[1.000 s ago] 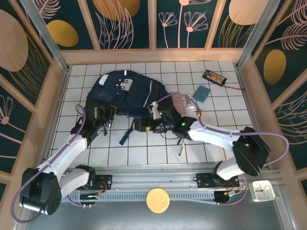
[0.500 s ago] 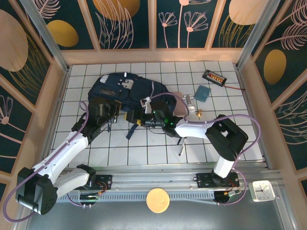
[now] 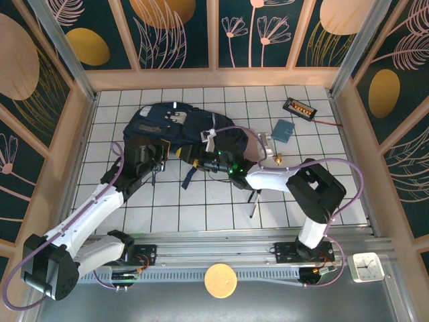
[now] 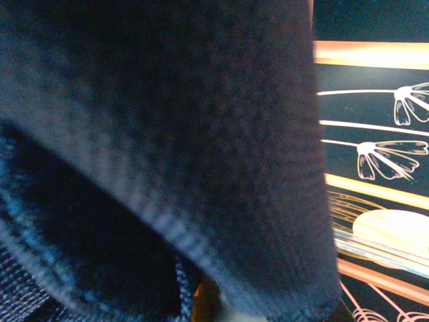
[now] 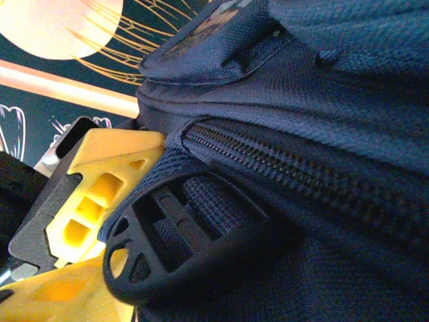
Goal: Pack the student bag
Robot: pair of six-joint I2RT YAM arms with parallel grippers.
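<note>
Right claw [image 3: 195,161] against the student bag [image 3: 167,125] — zipper [image 5: 288,176] closed.

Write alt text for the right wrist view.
Close-up of the navy student bag, its dark zipper running diagonally across the fabric. A black plastic strap buckle sits at lower left, between the yellow gripper fingers. A dark wall panel with gold patterns shows behind.
</note>
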